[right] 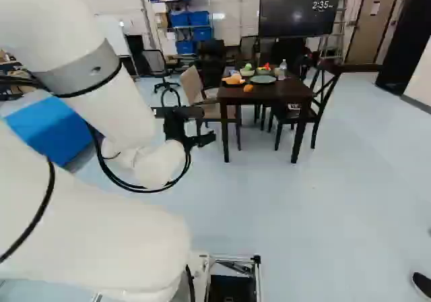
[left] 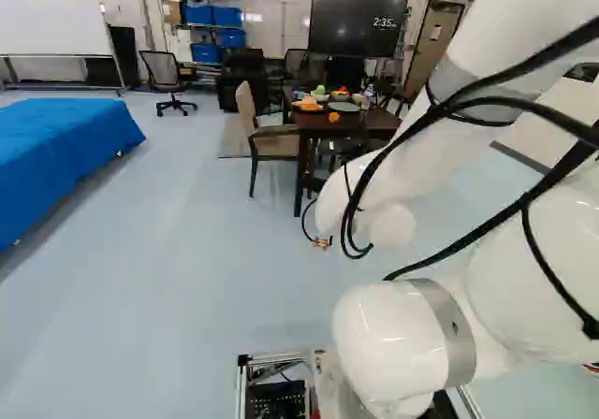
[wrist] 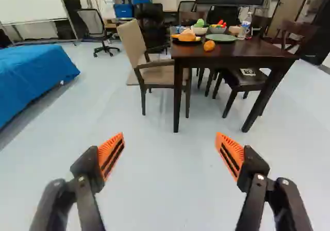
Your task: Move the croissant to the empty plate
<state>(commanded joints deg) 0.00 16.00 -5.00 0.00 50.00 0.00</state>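
My gripper (right: 202, 139) hangs above the floor, short of the table, in the right base view. In the wrist view the gripper (wrist: 170, 151) is open, its orange pads wide apart with only floor between them. Far ahead, on the table, a dark plate (wrist: 180, 42) bears yellow-orange food; one tan piece (wrist: 188, 35) looks like the croissant, too small to be sure. Beside it lies a flat grey-green plate (wrist: 220, 37) with nothing seen on it. The left base view also shows this green plate (left: 343, 107); there the arm mostly hides the gripper.
The dark wooden table (wrist: 237, 55) also holds an orange (wrist: 209, 45), bowls and a bottle (wrist: 245, 25). A beige armchair (wrist: 154, 68) stands at its left side, a dark chair (right: 323, 100) at another. A blue-covered block (left: 61, 157) stands at the left of the left base view.
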